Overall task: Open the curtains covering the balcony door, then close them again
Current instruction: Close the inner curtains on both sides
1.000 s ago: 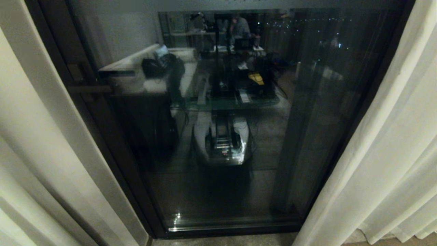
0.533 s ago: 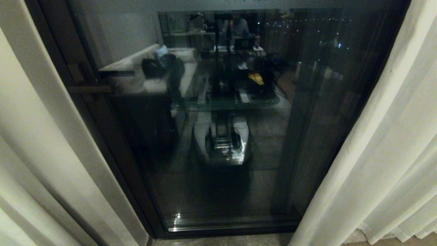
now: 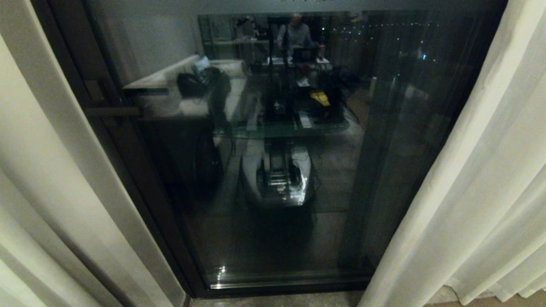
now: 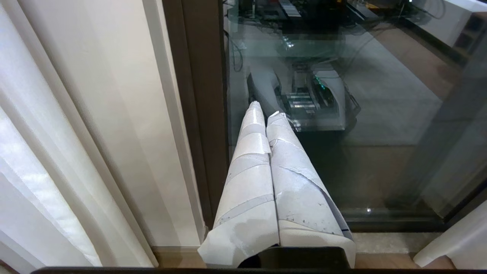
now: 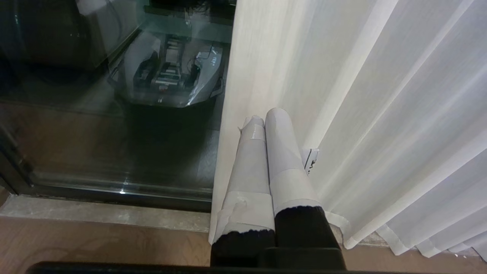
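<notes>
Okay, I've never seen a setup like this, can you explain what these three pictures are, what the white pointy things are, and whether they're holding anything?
These come from a wheeled robot with two arms. One picture is from a camera on its head, facing a dark glass balcony door with cream curtains drawn aside: a left panel and a right panel. The glass mirrors the room, including the robot's own base. The other two pictures come from cameras on its wrists. The white pointed things are its grippers, their fingers wrapped in pale tape. The left gripper points at the glass near the door frame, fingers pressed together, holding nothing. The right gripper is shut too, lying against the right curtain's edge, with no fabric pinched between its fingers.
</notes>
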Robot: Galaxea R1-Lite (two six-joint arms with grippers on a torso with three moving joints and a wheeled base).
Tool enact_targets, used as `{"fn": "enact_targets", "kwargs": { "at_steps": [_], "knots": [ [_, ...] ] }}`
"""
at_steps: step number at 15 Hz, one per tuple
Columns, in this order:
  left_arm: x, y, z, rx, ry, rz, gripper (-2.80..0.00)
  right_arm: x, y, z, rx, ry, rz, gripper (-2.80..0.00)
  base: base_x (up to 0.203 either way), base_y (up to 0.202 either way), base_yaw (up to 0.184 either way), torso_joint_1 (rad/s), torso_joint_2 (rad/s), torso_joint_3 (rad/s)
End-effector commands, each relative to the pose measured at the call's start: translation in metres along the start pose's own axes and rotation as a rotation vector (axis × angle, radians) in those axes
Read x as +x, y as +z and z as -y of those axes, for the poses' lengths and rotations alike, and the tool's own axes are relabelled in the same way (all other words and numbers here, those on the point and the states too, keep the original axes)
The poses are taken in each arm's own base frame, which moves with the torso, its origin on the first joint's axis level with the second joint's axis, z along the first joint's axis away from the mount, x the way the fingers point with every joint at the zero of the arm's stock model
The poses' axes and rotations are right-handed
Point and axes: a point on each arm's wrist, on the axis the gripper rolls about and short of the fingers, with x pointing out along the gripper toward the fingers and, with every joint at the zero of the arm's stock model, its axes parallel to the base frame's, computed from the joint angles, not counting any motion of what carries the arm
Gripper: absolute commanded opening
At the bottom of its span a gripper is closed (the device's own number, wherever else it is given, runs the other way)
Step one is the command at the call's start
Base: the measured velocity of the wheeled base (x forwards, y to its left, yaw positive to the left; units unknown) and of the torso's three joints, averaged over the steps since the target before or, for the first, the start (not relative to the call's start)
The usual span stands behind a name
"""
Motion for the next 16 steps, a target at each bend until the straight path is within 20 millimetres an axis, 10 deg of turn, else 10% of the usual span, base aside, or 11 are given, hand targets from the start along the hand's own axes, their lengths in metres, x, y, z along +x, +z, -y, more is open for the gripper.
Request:
{"fn": "enact_targets", "kwargs": {
  "at_steps": [1, 16],
  "knots": [
    [0.0, 0.0, 0.0, -0.001, 0.0, 0.0, -2.8, 0.0, -0.0001, 0.0, -0.001, 0.001, 0.0, -2.8, 0.0, 0.0, 0.0, 0.0, 0.0, 0.0],
    [0.0, 0.0, 0.0, -0.002, 0.001, 0.0, -2.8, 0.0, -0.0001, 0.0, -0.001, 0.001, 0.0, -2.8, 0.0, 0.019, -0.002, 0.0, 0.0, 0.0]
  ]
}}
